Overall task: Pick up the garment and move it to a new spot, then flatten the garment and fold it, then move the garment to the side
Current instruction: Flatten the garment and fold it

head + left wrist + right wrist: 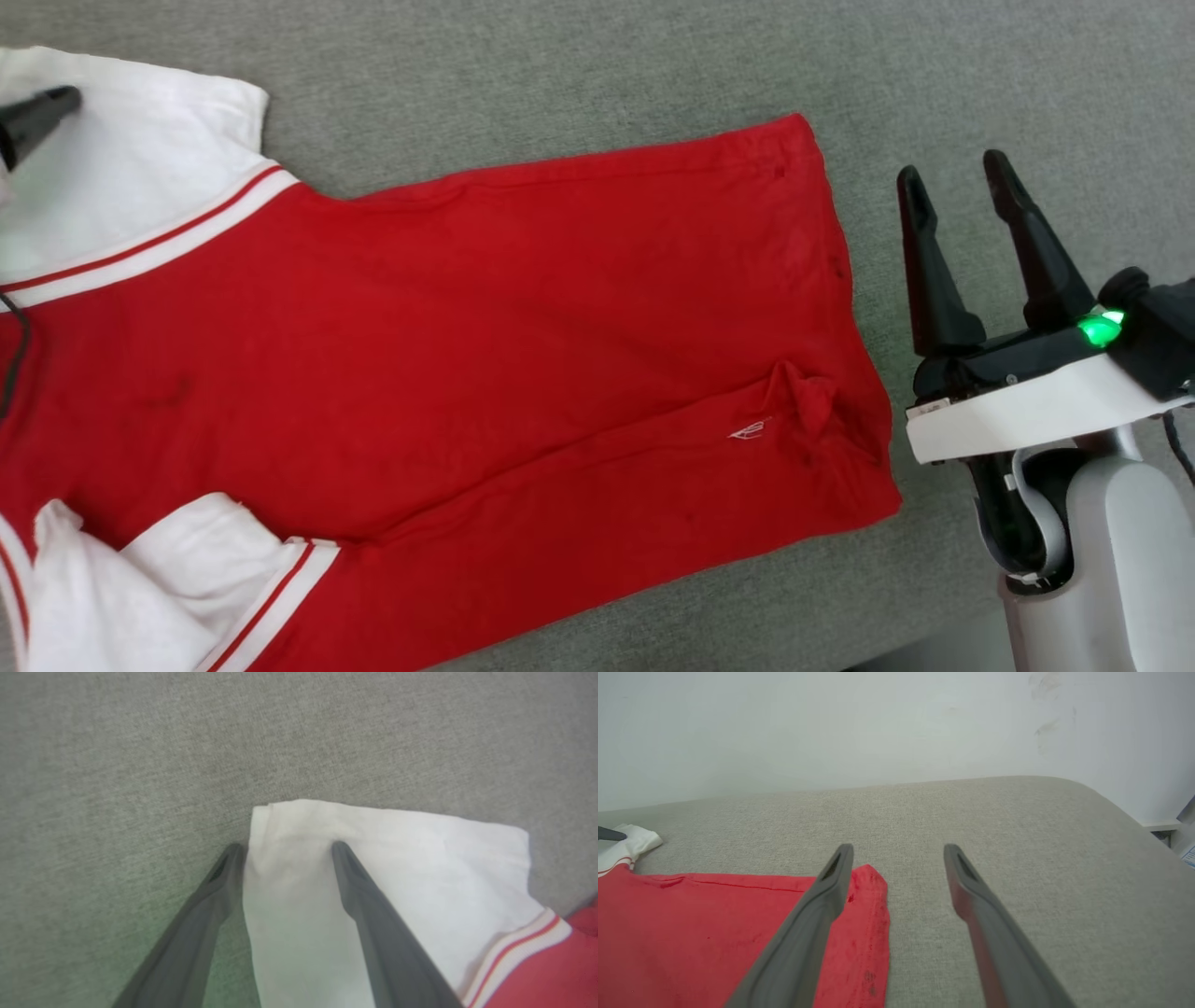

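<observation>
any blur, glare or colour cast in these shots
Head view: the left gripper is a soft blur, and the green light on the right gripper is blown out. Left wrist view: a green cast tints the lower left. Right wrist view: even light, no glare.

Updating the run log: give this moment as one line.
shirt spread on table | left tool open at sleeve | right tool open by hem
</observation>
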Motion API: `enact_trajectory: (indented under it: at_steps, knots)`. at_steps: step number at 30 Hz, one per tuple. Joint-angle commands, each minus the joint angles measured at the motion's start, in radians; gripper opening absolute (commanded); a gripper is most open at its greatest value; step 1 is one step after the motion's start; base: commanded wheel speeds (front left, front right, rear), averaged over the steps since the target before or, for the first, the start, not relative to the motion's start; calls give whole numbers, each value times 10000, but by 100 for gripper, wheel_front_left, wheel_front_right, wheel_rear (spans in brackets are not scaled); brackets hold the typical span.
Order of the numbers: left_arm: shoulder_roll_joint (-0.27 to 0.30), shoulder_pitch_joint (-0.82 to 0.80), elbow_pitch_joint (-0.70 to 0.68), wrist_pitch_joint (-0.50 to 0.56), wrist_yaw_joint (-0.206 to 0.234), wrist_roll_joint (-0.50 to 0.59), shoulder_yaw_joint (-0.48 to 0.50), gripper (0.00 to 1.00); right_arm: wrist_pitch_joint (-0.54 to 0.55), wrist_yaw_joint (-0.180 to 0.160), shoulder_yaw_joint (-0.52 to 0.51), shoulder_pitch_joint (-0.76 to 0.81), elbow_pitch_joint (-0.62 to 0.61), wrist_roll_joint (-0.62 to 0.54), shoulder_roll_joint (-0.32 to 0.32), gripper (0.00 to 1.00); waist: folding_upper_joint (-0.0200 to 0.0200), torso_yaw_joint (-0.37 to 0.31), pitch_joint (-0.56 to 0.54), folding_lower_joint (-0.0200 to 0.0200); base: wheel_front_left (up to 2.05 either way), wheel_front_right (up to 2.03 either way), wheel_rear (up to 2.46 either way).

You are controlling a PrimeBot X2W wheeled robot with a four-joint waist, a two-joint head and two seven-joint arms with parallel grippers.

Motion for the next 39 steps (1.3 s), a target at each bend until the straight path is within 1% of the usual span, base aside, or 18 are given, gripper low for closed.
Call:
enact_trajectory:
  at_steps: [1,2,3,4,5,8,12,15,17,22,27,33,34,35,36,39]
  knots:
    - [-127,220,225,126,67,-70,-149,100,-46,-3,17,-113,39,12,64,100,0,-136,129,-1,0,0,0]
    - [-186,275,346,288,141,-119,-199,100,-34,-5,16,-107,92,46,66,100,0,-169,150,-1,0,0,0]
    - [-252,318,457,433,203,-182,-247,69,-38,-3,31,-116,124,81,71,100,0,-195,158,-1,0,0,0]
    - [-376,357,521,470,253,-281,-233,21,-23,-3,32,-125,167,98,77,100,0,-213,169,-1,0,0,0]
    - [-504,392,586,501,338,-406,-175,0,42,-3,54,-140,239,169,81,100,0,-229,168,-1,0,0,0]
    - [-620,518,649,497,375,-451,-236,0,170,-3,100,-213,353,301,66,100,0,-234,95,-1,0,0,0]
    - [-696,392,683,70,454,-356,-131,0,818,-3,44,-567,780,868,-219,100,0,-79,-163,-1,0,0,0]
    - [-770,170,654,-343,389,-201,-70,0,1814,-3,30,-969,1475,1476,-503,100,0,104,-370,-1,0,0,0]
    - [-934,-47,592,-646,292,-223,-12,0,2595,-3,45,-1319,1942,1840,-719,100,0,315,-507,-1,0,0,0]
    - [-1285,-380,351,-884,69,-112,-196,0,4369,-3,157,-2197,3083,2421,-1249,100,0,869,-694,-1,0,0,0]
    - [-1500,-606,53,-989,-114,-23,-373,0,5504,-3,499,-3210,3906,2781,-1595,100,0,1333,-617,-1,0,0,0]
    - [-1658,-569,-31,-1164,-283,20,-507,0,6991,-2,1300,-3894,5089,2957,-1794,100,0,1674,-518,-1,0,0,0]
    - [-1663,-519,-27,-1181,-307,27,-518,0,7320,-3,1423,-3917,5307,2988,-1812,48,0,1717,-524,-1,0,0,0]
    - [-1663,-471,-12,-1243,-316,47,-532,0,7646,-3,1536,-3918,5501,2961,-1835,21,0,1756,-538,-1,0,0,0]
    - [-1665,-429,8,-1281,-351,43,-536,0,7907,-3,1612,-3936,5656,2953,-1848,0,0,1793,-559,-1,0,0,0]
    - [-1690,-280,74,-1507,-397,68,-521,0,8195,-3,1753,-4152,5738,2935,-1915,0,0,1867,-685,-1,0,0,0]
